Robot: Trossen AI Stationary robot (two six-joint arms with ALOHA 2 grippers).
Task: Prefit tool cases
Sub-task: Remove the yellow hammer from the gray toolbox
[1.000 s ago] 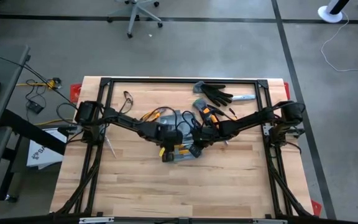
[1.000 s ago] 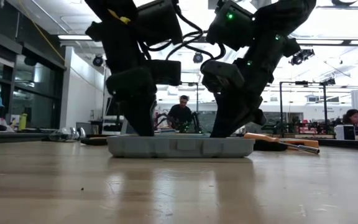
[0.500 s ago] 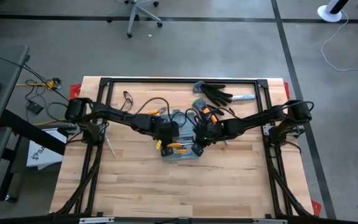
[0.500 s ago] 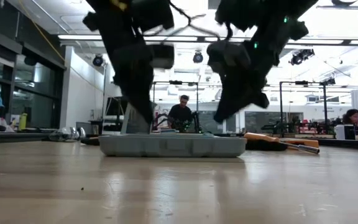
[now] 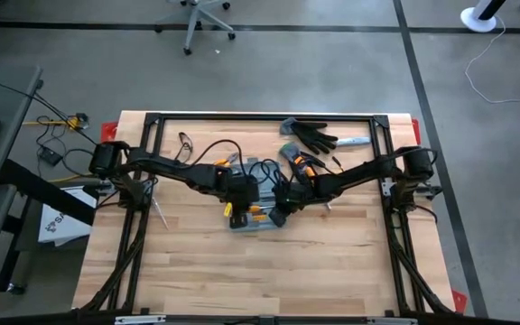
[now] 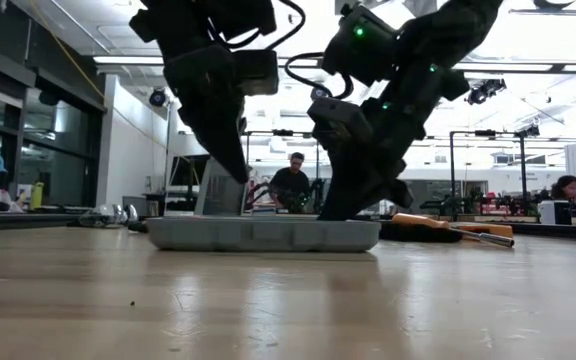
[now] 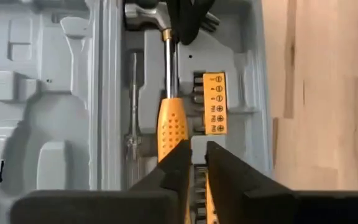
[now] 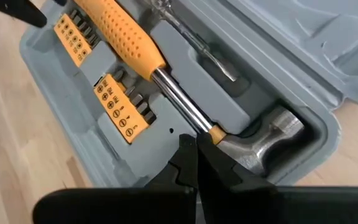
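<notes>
The open case (image 5: 255, 219) lies at the table's middle with the hammer (image 7: 168, 93) in its slot, and of the left gripper (image 7: 194, 165) and right gripper (image 8: 194, 163), fingers nearly closed and empty, only the right is down at it, I think.

Grey-blue tool case (image 7: 55, 93) — yellow dimpled hammer grip (image 8: 120, 34)

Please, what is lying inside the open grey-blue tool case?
Inside the tool case lie a hammer with an orange handle, a thin screwdriver and orange bit holders. The left gripper, slightly open, and right gripper, shut, cover parts of the tray.
</notes>
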